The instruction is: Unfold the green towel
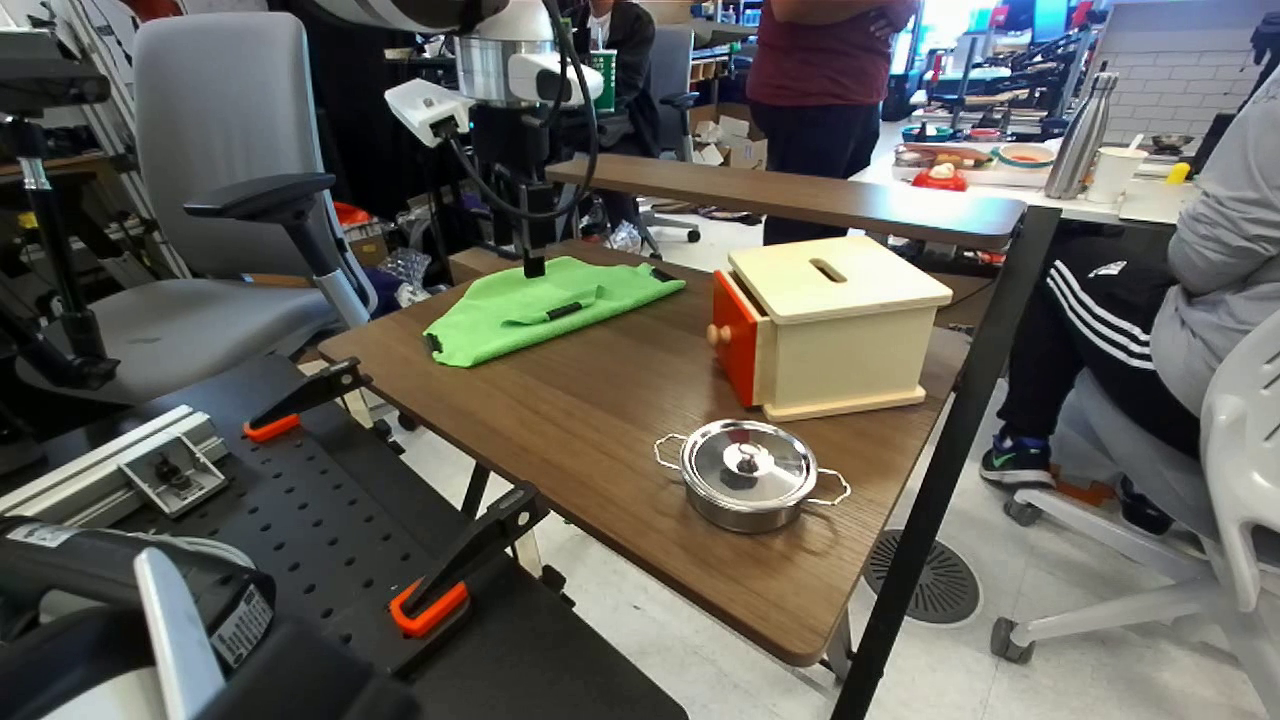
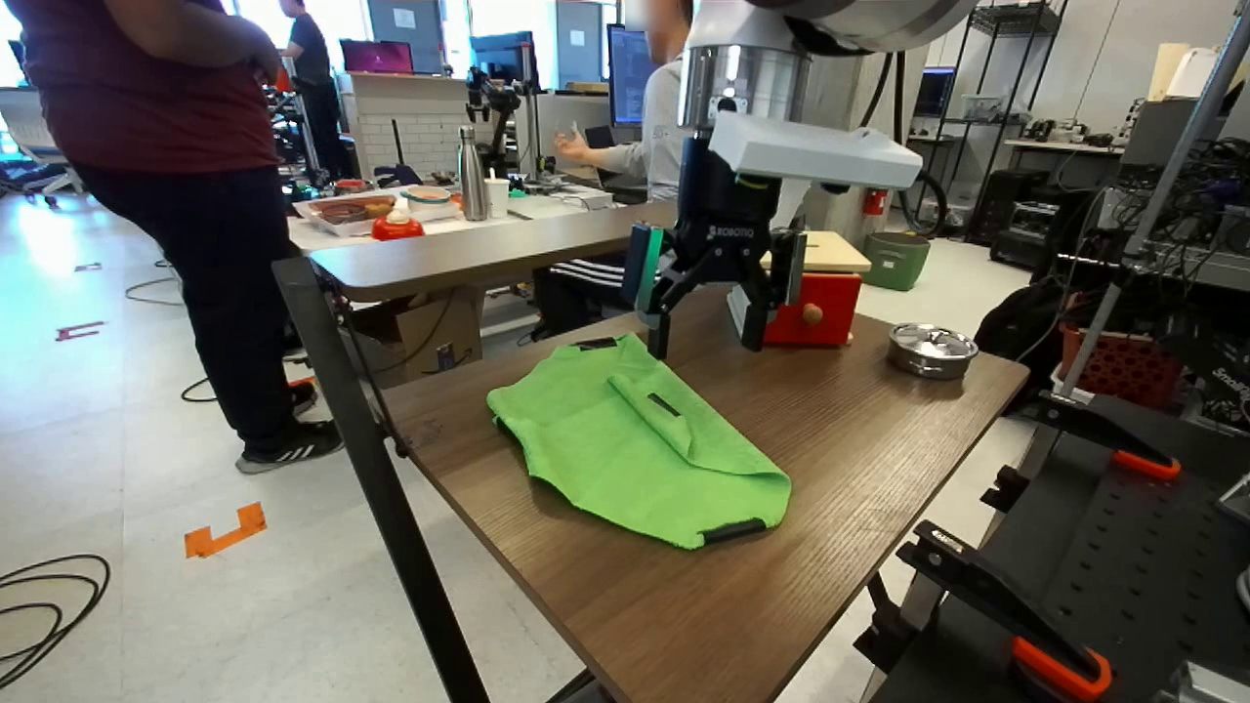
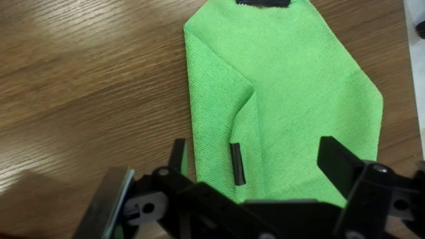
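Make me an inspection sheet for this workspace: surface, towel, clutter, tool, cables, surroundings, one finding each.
Surface: brown wood-grain table, glare showing in the wrist view.
Job's things: green towel, one side folded over, a dark strip on that fold.
Clutter: wooden box with red drawer front, lidded metal pot; both apart from the towel.
Tool: open, jaws either side of that strip in the wrist view, nothing held; contact unclear.
Cables: black cable looping beside the tool; looped cable on the floor.
Surroundings: standing person in maroon, seated person in gray, gray chair.
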Motion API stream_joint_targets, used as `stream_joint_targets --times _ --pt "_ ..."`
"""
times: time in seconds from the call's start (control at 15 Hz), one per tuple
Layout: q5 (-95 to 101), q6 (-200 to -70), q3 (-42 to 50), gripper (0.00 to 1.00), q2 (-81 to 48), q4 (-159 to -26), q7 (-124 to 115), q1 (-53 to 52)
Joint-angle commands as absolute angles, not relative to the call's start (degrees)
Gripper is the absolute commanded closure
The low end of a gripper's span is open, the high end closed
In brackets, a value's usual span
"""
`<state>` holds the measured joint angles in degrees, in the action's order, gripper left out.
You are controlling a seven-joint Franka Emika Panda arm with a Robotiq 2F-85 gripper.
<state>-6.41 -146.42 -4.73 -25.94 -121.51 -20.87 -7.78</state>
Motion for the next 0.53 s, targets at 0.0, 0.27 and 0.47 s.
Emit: stream_joint_targets --times 0.0,0.27,0.47 --pt "-6.06 -147.78 -3.08 0.00 -27.95 -119.74 -20.87 -8.82" --pt "-5.76 -148.19 -2.60 0.00 -29.29 -118.85 -20.95 -9.15" --pt "-4.56 -149.37 -1.77 0.00 -30.50 -118.45 -21.57 -10.12"
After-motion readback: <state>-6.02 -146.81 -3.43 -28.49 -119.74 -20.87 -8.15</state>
